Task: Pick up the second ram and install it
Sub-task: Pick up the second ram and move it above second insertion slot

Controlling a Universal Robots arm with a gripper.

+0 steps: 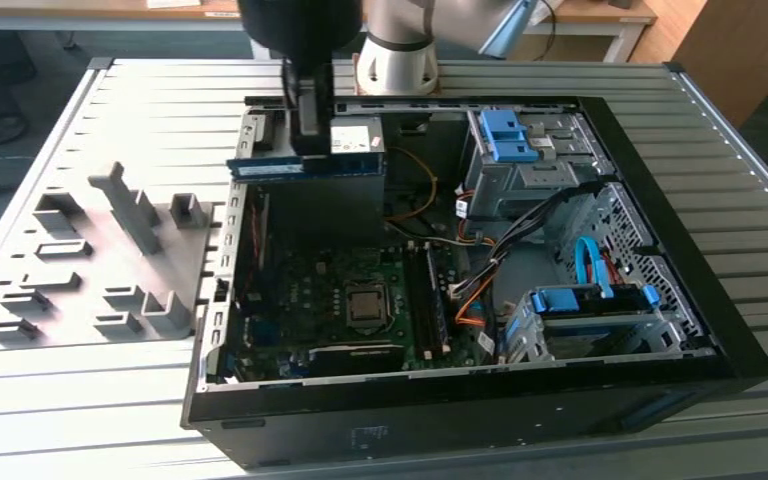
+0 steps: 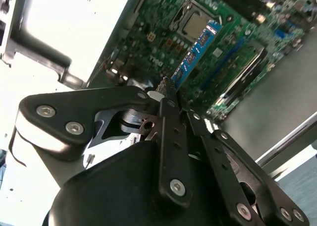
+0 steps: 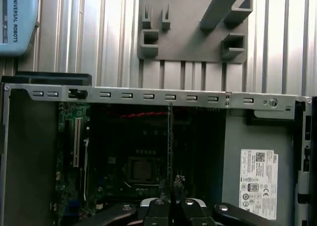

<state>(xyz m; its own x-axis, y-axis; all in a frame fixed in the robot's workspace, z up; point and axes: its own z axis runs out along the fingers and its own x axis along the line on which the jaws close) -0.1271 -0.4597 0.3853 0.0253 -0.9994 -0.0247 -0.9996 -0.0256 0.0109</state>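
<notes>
The ribbed grey metal tabletop (image 1: 91, 400) carries the open black computer case (image 1: 704, 330), whose green motherboard (image 1: 344, 290) lies well below the hand. The black hand (image 1: 308, 148) is closed on the second ram (image 1: 271, 170), a thin long blue-green memory stick held above the case. I judge that the picking is done, but the stick is not yet in a slot.
</notes>
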